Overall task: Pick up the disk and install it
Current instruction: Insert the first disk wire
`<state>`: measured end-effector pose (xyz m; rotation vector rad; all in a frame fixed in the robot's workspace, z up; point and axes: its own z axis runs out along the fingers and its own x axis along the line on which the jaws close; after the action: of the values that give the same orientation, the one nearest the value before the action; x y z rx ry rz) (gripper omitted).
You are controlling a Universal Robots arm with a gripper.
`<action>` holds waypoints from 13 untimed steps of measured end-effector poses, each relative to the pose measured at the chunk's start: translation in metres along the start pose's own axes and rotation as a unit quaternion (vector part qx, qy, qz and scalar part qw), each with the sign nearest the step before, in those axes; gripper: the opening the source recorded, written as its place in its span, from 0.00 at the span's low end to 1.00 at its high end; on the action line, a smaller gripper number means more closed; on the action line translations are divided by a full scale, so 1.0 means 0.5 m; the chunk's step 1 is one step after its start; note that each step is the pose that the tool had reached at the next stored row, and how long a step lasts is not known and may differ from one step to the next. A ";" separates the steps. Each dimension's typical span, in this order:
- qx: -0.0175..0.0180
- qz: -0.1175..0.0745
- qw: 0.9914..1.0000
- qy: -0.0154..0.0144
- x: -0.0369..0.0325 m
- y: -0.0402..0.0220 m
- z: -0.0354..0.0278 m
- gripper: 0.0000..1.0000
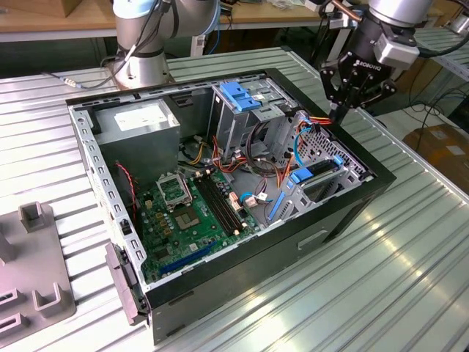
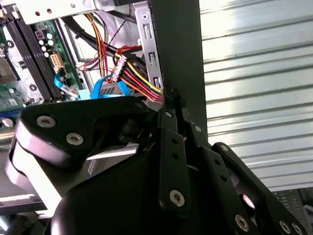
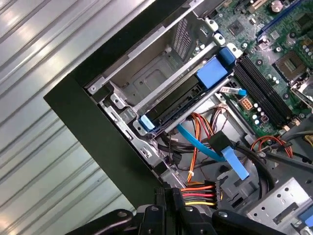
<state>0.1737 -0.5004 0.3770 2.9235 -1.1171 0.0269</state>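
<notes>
The disk (image 3: pixel 177 101) lies in the low drive bay at the front corner of the open computer case (image 1: pixel 344 213), dark between the bright blue ends of its carrier rail (image 3: pixel 212 73). In the exterior view the blue rail (image 1: pixel 303 175) shows in that same bay. My gripper (image 1: pixel 336 110) hangs above the case's wall on the exterior view's right, just past the bay, with its fingers (image 2: pixel 172 105) closed and power wires between them. The fingertips (image 3: pixel 168 193) hold a bundle of red, yellow and black power wires (image 3: pixel 198 191), apart from the disk.
A tall grey drive cage with a blue bracket (image 1: pixel 238 94) stands at the case's back. The motherboard (image 1: pixel 194 209) and loose blue and orange cables (image 3: pixel 205 147) fill the case floor. The case rests on a ribbed metal table (image 1: pixel 410 257). A grey fixture (image 1: pixel 33 271) sits at the exterior view's left.
</notes>
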 end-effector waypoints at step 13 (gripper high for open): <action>-0.002 0.058 0.998 0.000 -0.011 0.017 0.004 0.17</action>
<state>0.1640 -0.5032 0.3747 2.8510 -1.2843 0.0267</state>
